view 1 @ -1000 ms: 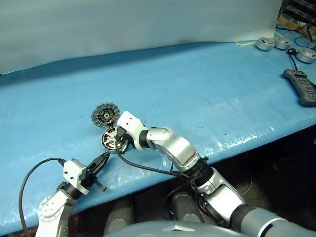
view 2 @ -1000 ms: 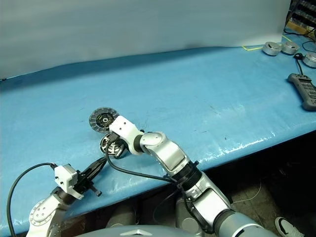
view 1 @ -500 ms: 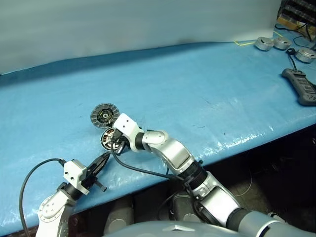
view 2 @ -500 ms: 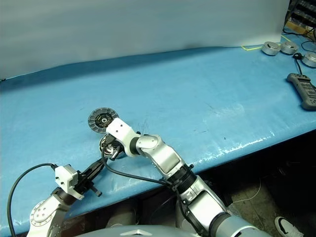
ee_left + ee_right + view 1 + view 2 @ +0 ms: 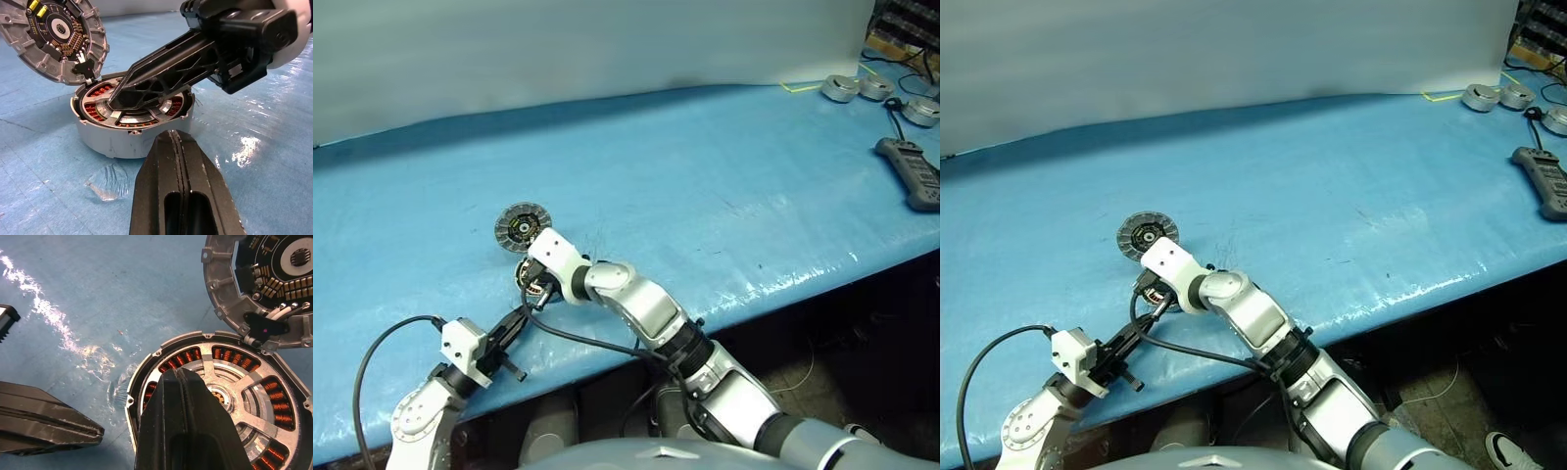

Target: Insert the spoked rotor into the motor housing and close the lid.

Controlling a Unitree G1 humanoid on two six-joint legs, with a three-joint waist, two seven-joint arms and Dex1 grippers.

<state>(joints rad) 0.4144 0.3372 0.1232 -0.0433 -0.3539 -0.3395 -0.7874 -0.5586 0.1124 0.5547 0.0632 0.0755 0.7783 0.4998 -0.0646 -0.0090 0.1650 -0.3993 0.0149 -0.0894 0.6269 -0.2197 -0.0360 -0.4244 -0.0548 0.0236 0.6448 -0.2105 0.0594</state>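
The motor housing stands on the blue table with its copper windings showing. The spoked rotor lies inside it, silver spokes over the windings. The lid stands swung open at the housing's far edge, its inner face with the dark centre turned up. My right gripper is shut, empty, and its tips rest on the rotor's middle; from the head it covers most of the housing. My left gripper is shut and empty, just in front of the housing and pointing at it without touching.
Three silver pucks sit at the far right corner. Near them a black handheld device lies by the right edge. The table's front edge runs close behind my left gripper. A black cable hangs from my right wrist.
My right forearm has swung a little to the left over the housing, with its shut tips staying at the rotor. The left gripper, the lid and the housing have not moved.
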